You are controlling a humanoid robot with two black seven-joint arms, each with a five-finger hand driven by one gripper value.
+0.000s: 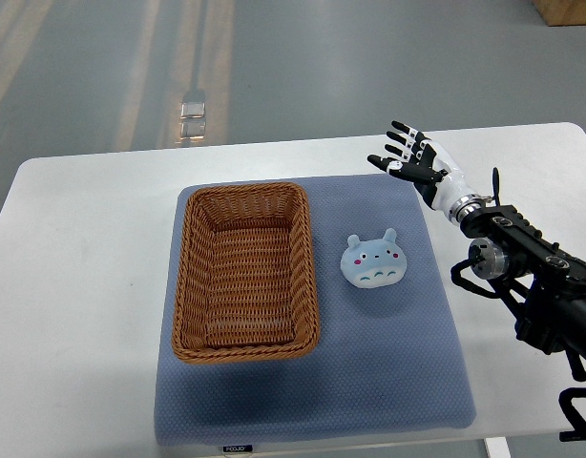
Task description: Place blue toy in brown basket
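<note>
A small pale blue plush toy (371, 260) with ears and a white belly lies on the grey-blue mat (388, 363), just right of the brown wicker basket (185, 277). The basket holds nothing. My right hand (408, 157) hovers at the mat's far right corner, above and to the right of the toy, apart from it. Its fingers are spread and hold nothing. The right arm (532, 277) reaches in from the right edge. No left arm shows.
The mat lies on a white table (73, 286) whose far edge runs just behind the basket. Grey floor lies beyond, with a small shiny object (193, 114) on it and a cardboard box corner (570, 10) at top right.
</note>
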